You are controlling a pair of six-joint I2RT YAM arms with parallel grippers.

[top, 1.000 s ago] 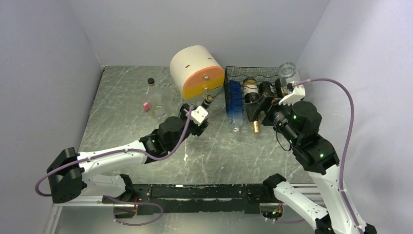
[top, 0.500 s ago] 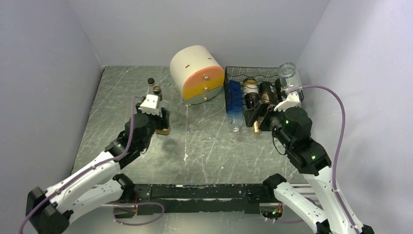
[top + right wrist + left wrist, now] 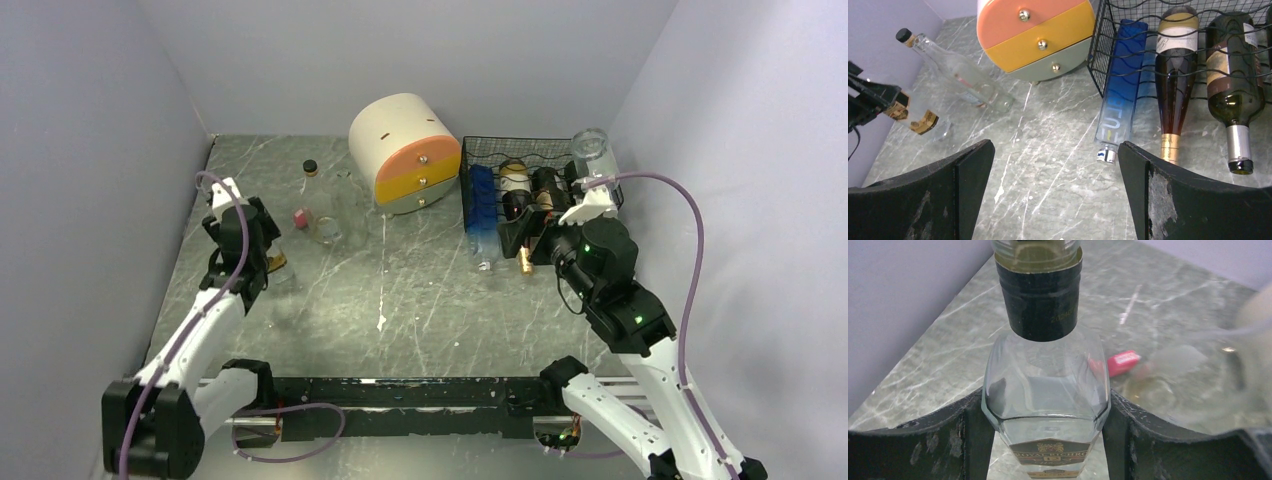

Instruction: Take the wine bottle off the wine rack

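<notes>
The wine rack (image 3: pixel 515 150), a black wire-mesh box, stands at the back right. A blue bottle (image 3: pixel 1120 95), an amber wine bottle (image 3: pixel 1173 85) with gold foil and a dark green wine bottle (image 3: pixel 1235 75) lie in it, necks toward me. My right gripper (image 3: pixel 525 232) hovers open just in front of those necks with nothing between its fingers. Far left by the wall, my left gripper (image 3: pixel 243 238) is shut on a clear square bottle (image 3: pixel 1045 380) with a black neck band and a gold label. That bottle is tilted, its base low over the table.
The cream-and-orange drawer unit (image 3: pixel 405 150) stands left of the rack. A clear bottle (image 3: pixel 960 75) with a black cap stands on the table near a small pink item (image 3: pixel 299 215). A clear glass jar (image 3: pixel 590 150) sits on top of the rack's right end.
My left arm has swung from beside the drawer unit to the far left wall, carrying the clear bottle. The right gripper has stayed open and shifted only slightly at the rack.
</notes>
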